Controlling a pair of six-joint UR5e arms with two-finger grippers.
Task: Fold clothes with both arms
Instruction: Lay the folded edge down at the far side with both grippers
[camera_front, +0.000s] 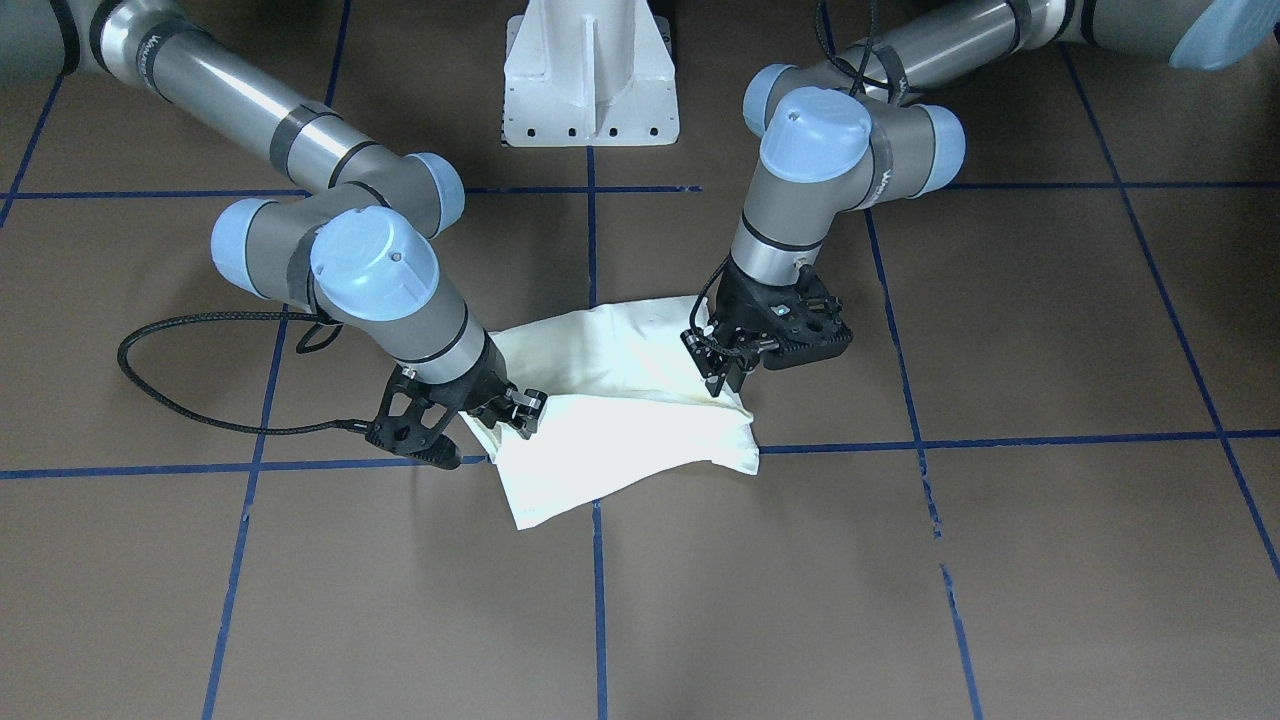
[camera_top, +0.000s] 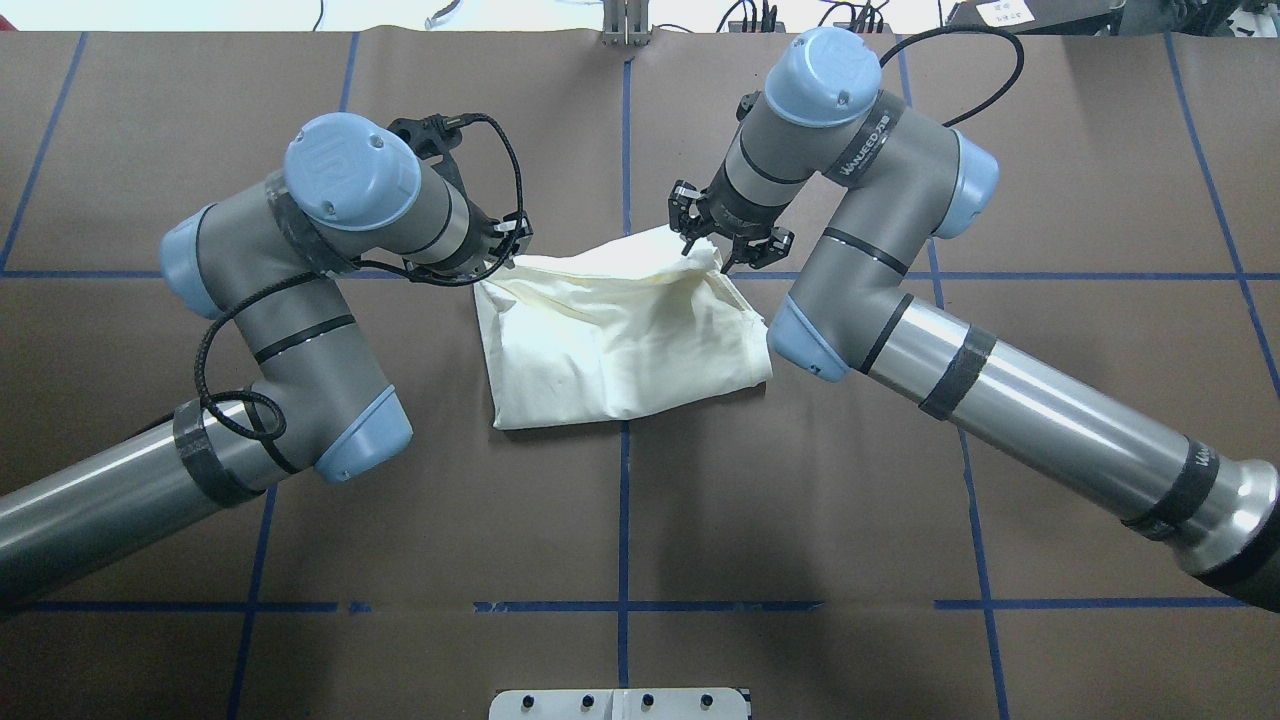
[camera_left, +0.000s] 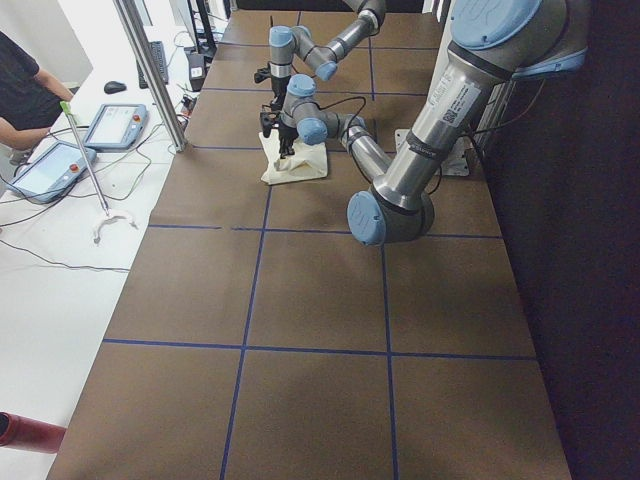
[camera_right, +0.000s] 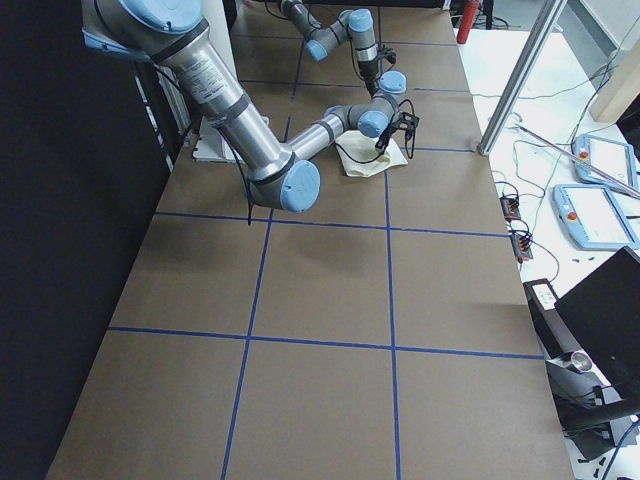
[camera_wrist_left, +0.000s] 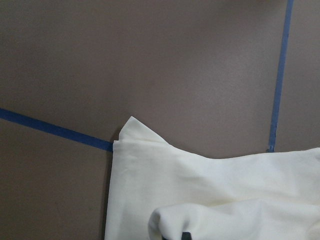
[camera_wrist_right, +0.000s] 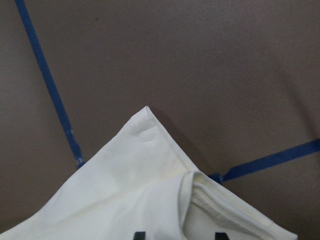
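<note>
Firstly, the brown table (camera_top: 1050, 150) shows in every view and is divided into squares by blue tape lines (camera_top: 624, 500). The left arm (camera_top: 300, 330) and the right arm (camera_top: 900, 320) both reach in from their own sides and bend down toward the middle of the table.

Between them lies the shirt (camera_top: 610, 340). It is folded into a rough rectangle, and only plain cream cloth shows on top. It sits across the middle tape line, and its far edge is close to the crossing of two lines. Most of it is flat on the table, but the two corners on the side away from the robot are pulled up a little.

The left gripper (camera_front: 722, 385) stands steeply over the far corner on its side. Its fingers are slightly open and letting go of the cloth, which bunches up in front of the left wrist camera.

The right gripper (camera_top: 716, 252) is at the other far corner, and the cloth rises to it in a small peak. In the right wrist view the dark fingertips (camera_wrist_right: 140, 235) show at the bottom edge with a thick hemmed fold between them, and it is also letting go of the shirt.
</note>
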